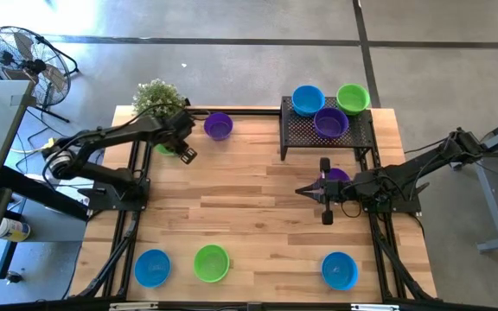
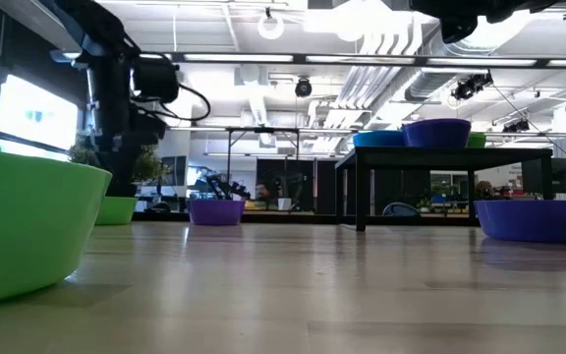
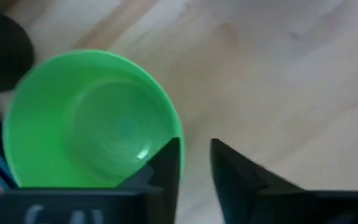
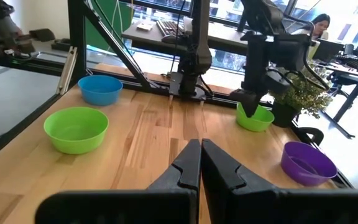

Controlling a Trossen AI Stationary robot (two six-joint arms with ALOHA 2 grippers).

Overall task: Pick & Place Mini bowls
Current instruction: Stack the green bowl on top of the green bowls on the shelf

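Several mini bowls sit on the wooden table, and three more sit on the black mesh stand: blue, green and purple. My left gripper is open a little at the far left. It is low over a green bowl beside the plant. One finger overlaps the bowl's rim; the other stands outside over bare wood. My right gripper is shut. It points toward the table's left above the wood, and a purple bowl lies close beside it. My left gripper comes at the green bowl from above, with one finger over the rim's edge. Whether that finger touches the rim I cannot tell. The bowl stands upright on the table.
A purple bowl stands at the far edge. Along the near edge stand a blue bowl, a green bowl and another blue bowl. The potted plant is right behind my left gripper. Bare wood fills the middle of the table.
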